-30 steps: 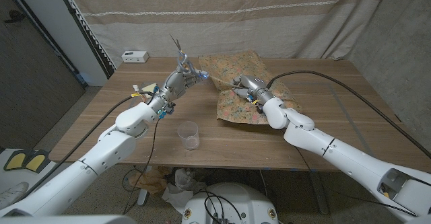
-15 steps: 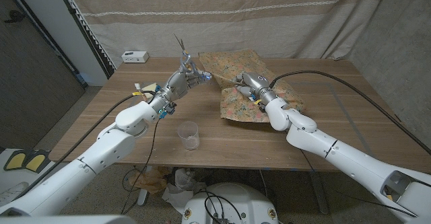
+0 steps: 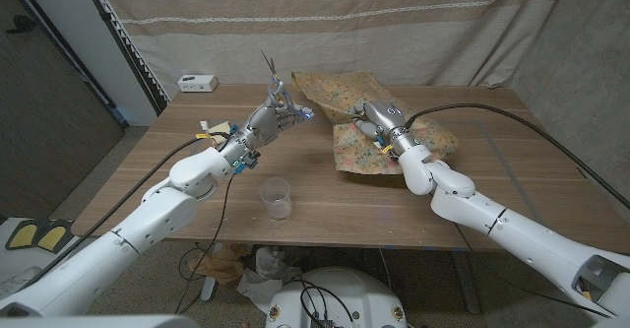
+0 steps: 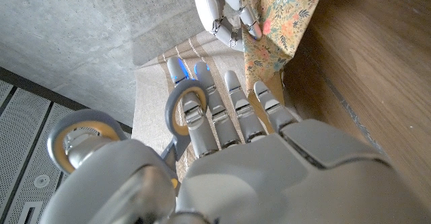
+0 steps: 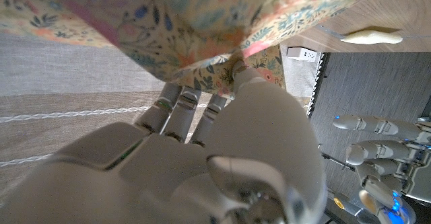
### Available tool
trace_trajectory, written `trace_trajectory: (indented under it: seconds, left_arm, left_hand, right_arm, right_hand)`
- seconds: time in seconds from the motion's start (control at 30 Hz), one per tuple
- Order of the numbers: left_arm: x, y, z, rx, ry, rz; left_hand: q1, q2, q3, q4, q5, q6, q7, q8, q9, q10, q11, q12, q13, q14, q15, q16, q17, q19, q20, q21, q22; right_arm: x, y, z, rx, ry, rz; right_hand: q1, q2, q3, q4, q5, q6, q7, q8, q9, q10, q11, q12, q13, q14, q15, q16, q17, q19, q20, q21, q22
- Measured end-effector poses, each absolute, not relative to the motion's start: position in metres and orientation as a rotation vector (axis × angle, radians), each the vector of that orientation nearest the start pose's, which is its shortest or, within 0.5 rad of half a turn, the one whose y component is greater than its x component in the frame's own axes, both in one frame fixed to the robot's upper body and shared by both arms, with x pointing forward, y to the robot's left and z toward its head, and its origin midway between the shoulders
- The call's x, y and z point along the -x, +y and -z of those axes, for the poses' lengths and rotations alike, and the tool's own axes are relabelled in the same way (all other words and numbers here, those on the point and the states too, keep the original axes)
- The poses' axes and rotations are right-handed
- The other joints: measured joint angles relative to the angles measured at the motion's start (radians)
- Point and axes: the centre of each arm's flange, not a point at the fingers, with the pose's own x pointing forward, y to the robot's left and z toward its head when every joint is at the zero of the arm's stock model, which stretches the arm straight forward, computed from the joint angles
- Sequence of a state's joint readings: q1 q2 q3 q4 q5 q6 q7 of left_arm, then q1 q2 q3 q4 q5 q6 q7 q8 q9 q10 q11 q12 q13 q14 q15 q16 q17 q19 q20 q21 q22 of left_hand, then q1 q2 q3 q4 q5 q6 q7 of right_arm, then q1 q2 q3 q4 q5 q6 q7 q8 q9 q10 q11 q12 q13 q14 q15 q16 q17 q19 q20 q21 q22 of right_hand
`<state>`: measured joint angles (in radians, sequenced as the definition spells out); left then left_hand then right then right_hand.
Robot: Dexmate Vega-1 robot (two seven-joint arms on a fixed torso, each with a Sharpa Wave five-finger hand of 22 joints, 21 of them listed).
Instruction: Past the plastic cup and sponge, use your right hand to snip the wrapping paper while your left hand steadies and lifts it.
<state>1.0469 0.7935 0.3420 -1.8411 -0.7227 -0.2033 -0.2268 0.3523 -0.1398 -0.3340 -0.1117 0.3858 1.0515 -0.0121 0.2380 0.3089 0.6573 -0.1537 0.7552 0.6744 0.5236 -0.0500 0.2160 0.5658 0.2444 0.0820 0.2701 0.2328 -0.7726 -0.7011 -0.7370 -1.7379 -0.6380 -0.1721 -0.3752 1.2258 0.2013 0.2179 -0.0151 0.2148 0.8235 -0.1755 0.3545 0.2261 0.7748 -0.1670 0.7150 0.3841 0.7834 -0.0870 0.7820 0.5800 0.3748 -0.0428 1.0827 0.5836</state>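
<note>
Left of centre in the head view, a yellow sponge (image 3: 219,128) lies on the worktop (image 3: 197,205) beside the left forearm. Right of it, upper centre-left of the frame, the left robot hand (image 3: 273,116) holds a pair of scissors (image 3: 268,75), blades pointing up and away; the left wrist view shows fingers (image 4: 202,116) threaded through the grey handle loops. So the roles are swapped from what the task says: the left has the cutter. Below it, at lower centre, a clear plastic cup (image 3: 277,198) stands alone, well apart from both hands.

Right of centre, the right robot hand (image 3: 380,119) pinches the left side of the floral wrapping paper (image 3: 340,92) and lifts it off the worktop; the right wrist view shows the sheet's folded edge held against the thumb. The rest of the sheet drapes to the worktop around and behind that hand.

The step in hand looks like drawing the paper away from the blades. To cut the paper well, the raised edge should be kept taut and the open blades tilted down toward it, meeting the free edge clear of the holding fingers. A slack sheet would likely fold between the blades rather than cut.
</note>
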Motion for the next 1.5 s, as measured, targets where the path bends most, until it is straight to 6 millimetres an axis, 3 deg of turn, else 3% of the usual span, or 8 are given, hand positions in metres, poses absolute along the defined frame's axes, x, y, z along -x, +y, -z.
trace_trajectory:
  seconds: [0.53, 1.5]
  left_arm:
    - [-0.537, 0.221, -0.007, -0.173, -0.627, 0.68]
    - [-0.542, 0.213, -0.013, -0.209, -0.556, 0.737]
  left_hand:
    - [0.0, 0.0, -0.003, 0.003, 0.0, 0.009, 0.009, 0.0, 0.0, 0.005, 0.005, 0.007, -0.003, 0.009, -0.002, 0.0, 0.0, 0.0, 0.0, 0.0, 0.0]
    - [0.0, 0.0, -0.003, 0.003, 0.0, 0.018, 0.018, 0.007, 0.005, 0.014, 0.014, 0.022, -0.008, 0.015, 0.004, 0.0, 0.0, 0.0, 0.0, 0.0, 0.0]
  right_arm:
    - [-0.578, -0.185, -0.005, 1.336, -0.971, 0.237]
    - [-0.566, -0.219, -0.015, 1.318, -1.094, 0.413]
  right_hand:
    - [0.0, 0.0, -0.01, 0.007, 0.004, 0.025, -0.021, -0.008, 0.004, 0.0, 0.0, 0.0, 0.0, -0.001, -0.001, 0.006, -0.014, -0.059, 0.002, 0.044, 0.008]
    - [0.0, 0.0, -0.019, 0.006, 0.019, 0.041, -0.027, -0.03, 0.005, 0.01, -0.001, 0.0, 0.0, -0.007, 0.005, 0.006, -0.034, -0.087, 0.002, 0.124, 0.009]
